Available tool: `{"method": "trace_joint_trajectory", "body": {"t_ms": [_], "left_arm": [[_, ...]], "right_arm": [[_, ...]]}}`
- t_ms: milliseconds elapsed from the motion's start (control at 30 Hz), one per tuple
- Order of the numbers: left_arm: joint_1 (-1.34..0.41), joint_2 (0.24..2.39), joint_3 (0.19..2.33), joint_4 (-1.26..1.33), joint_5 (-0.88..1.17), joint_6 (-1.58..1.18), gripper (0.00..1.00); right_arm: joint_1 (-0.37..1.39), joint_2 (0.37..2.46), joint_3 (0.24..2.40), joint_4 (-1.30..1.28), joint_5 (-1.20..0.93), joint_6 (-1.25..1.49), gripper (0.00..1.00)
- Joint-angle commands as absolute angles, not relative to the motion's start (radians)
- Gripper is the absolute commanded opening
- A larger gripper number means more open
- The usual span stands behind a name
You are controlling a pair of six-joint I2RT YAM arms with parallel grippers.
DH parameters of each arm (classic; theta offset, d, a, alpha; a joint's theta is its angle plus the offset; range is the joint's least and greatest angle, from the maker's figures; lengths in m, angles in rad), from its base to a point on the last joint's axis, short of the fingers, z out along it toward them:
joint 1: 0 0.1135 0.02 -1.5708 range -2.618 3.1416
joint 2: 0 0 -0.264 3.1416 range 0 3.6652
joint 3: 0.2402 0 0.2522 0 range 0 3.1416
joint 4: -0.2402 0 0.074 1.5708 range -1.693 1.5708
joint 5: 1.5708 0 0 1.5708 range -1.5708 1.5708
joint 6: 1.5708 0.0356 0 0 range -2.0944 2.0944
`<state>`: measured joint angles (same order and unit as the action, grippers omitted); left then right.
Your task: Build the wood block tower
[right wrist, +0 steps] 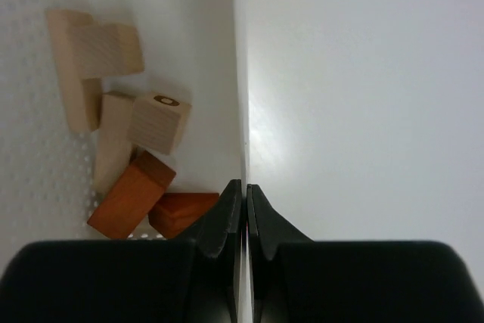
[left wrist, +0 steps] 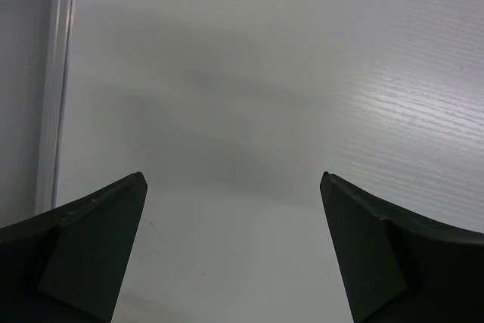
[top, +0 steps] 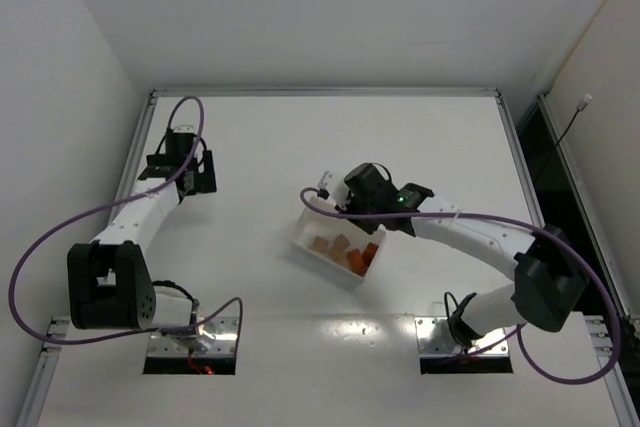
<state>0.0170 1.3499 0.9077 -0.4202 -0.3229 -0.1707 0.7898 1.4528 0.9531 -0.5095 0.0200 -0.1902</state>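
Right claw (right wrist: 243,200): clenched on the thin upright side wall of the white tray (right wrist: 218,58). In the right wrist view one finger sits inside the tray and the other outside, with the wall edge running straight up between them and no gap visible on either side.

Wood blocks (right wrist: 134,130): all loose in the tray, none stacked as a tower. They lie in a heap on the dotted tray floor, on the inner side of the gripped wall.
- Two reddish-orange blocks lie nearest the claw. One (right wrist: 184,212) is just beside the inner finger; whether it touches cannot be told. The other (right wrist: 131,196) leans against it on the far side from the wall.
- A pale cube (right wrist: 159,122) with a small dark ring mark on its top edge rests above those, overlapping a pale bar (right wrist: 112,141).
- Two more pale pieces (right wrist: 94,54) lie farther from the claw, one across the other.

Top view: the tray (top: 305,230) sits near the middle of the desk (top: 400,137), skewed to the desk edges, with the blocks (top: 345,250) gathered toward its near-right end. The right arm reaches in from the right.

Left claw (left wrist: 233,179): released, jaws wide apart, nothing between them, only bare desk surface below. In the top view it (top: 195,175) is at the left side of the desk, well apart from the tray and blocks.
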Motion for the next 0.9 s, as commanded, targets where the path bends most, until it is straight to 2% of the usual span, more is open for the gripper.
{"method": "trace_joint_trajectory", "body": {"t_ms": [0,167,233,400,633,767,867], "left_arm": [[0.028,1.336,0.988,-0.462,-0.391,-0.207,0.99],[0.028,1.336,1.077,-0.558,-0.500,-0.242,0.99],[0.028,1.327,1.111,-0.600,-0.532,-0.242,0.99],[0.054,1.318,1.179,-0.664,-0.532,-0.233,0.99],[0.153,1.308,1.236,-0.724,-0.439,-0.239,0.99],[0.164,1.308,1.210,-0.733,-0.414,-0.221,0.99],[0.186,1.308,1.189,-0.733,-0.391,-0.210,0.99]], "right_arm": [[0.796,1.367,0.973,-0.310,0.346,-0.144,0.00],[0.850,1.378,0.945,0.005,0.693,-0.201,0.00],[0.897,1.378,0.898,0.165,0.707,-0.342,0.00],[1.058,1.425,0.826,0.326,0.765,-0.623,0.00],[1.167,1.575,0.716,0.814,0.920,-1.036,0.00],[1.206,1.776,0.675,1.454,1.015,-1.415,0.00],[1.215,1.910,0.686,1.668,1.035,-1.619,0.00]]}}
